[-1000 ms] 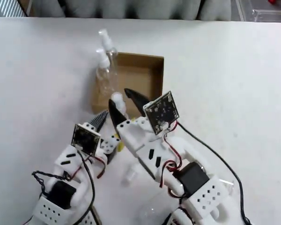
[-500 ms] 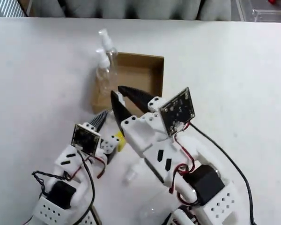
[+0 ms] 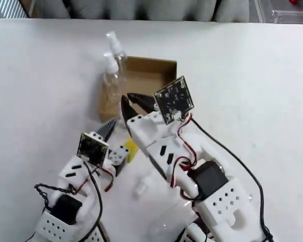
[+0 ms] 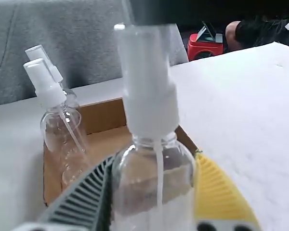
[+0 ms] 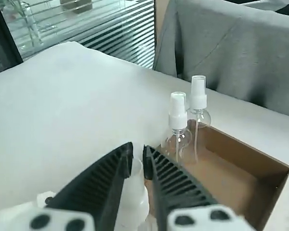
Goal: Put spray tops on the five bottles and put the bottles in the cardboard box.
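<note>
Grips bottle [image 4: 151, 192] upright in left pincer [image 4: 154, 166] just beside box [image 4: 101, 115]; presses down on its spray top [image 4: 147, 91] with right pincer [image 5: 137, 153], jaws almost together. Likely risks skewing top or twisting bottle loose if pushed off-axis.

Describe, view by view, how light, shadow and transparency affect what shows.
High view: white table bright, arm shadows soft; two clear plastic bottles at the brown cardboard box look faint. Left wrist view: the box shows through the left gripper's clear bottle; the right gripper is a dark shape on its white spray top. Right wrist view: daylight through slatted blinds.
</note>
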Robot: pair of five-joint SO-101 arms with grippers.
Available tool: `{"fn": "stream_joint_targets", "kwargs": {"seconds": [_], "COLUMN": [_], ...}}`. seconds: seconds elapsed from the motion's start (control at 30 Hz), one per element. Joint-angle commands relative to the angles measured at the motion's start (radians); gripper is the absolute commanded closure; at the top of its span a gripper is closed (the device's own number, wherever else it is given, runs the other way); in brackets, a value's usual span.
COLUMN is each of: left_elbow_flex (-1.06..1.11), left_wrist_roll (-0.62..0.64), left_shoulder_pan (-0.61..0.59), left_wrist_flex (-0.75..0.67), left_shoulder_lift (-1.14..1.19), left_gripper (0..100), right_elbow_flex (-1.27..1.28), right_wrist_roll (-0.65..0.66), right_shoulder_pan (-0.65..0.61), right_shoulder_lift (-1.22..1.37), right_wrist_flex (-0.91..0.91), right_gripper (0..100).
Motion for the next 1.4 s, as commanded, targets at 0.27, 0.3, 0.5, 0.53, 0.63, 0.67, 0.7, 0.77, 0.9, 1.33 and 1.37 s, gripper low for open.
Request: {"fn": "stream_joint_targets", "kwargs": {"seconds": [0.27, 0.3, 0.5, 0.53, 0.63, 0.67, 0.7, 0.77, 0.9, 1.33, 1.37], "left_elbow_flex": [-0.008, -0.006, -0.006, -0.006, -0.006, -0.006, -0.006, -0.006, -0.005, -0.051, -0.071], "left_wrist_roll": [-0.005, -0.005, -0.003, -0.003, -0.003, -0.003, -0.003, -0.005, -0.005, -0.002, -0.002], "left_shoulder_pan": [-0.039, -0.039, -0.044, -0.044, -0.045, -0.045, -0.045, -0.045, -0.045, -0.099, -0.101], "left_wrist_flex": [-0.031, -0.031, -0.031, -0.031, -0.031, -0.031, -0.031, -0.026, -0.023, -0.095, -0.101], "left_shoulder_lift": [-0.015, -0.015, -0.015, -0.015, -0.015, -0.015, -0.015, -0.015, -0.015, -0.015, -0.013], "left_gripper": [98, 98, 98, 98, 98, 98, 98, 98, 98, 98, 98], "right_elbow_flex": [-0.029, -0.025, 0.083, 0.126, 0.23, 0.259, 0.285, 0.338, 0.404, 0.763, 0.792], "right_wrist_roll": [-0.005, -0.006, 0.0, 0.0, 0.002, 0.002, 0.002, 0.02, 0.12, 0.129, 0.129], "right_shoulder_pan": [0.137, 0.157, 0.305, 0.328, 0.398, 0.426, 0.452, 0.504, 0.631, 0.872, 0.883], "right_shoulder_lift": [-0.004, -0.013, -0.085, -0.099, -0.133, -0.143, -0.153, -0.17, -0.177, -0.171, -0.171], "right_wrist_flex": [0.002, 0.002, 0.002, -0.002, -0.002, -0.002, -0.002, -0.002, -0.004, -0.338, -0.384], "right_gripper": [98.2, 98.2, 98.2, 98.2, 98.2, 98.2, 98.2, 98.2, 98.2, 98.2, 98.2]}}
